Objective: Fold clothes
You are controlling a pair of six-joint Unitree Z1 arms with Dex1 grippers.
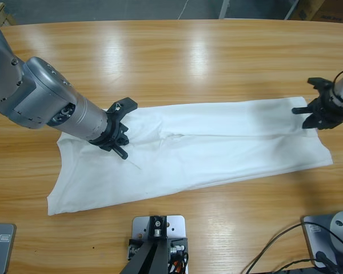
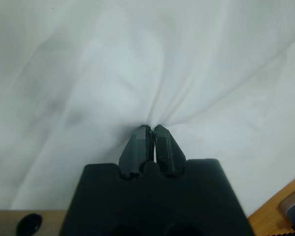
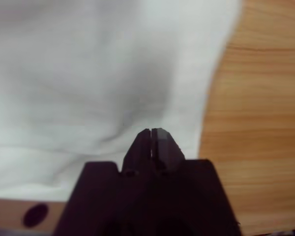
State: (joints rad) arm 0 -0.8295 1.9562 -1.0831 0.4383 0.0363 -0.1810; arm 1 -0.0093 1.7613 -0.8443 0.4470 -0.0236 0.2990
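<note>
My left gripper (image 2: 153, 127) has its jaws pressed together on a pinch of the white T-shirt (image 1: 217, 142), creases fanning out from the tips; from above I only see that arm low over the cloth's left part. My right gripper (image 3: 153, 131) is likewise closed, but empty, moving above the fabric just inside its edge, with bare wooden table (image 3: 255, 123) beside it. The high view alone shows the whole shirt, folded into a long band across the table's middle. I can read no label or print.
</note>
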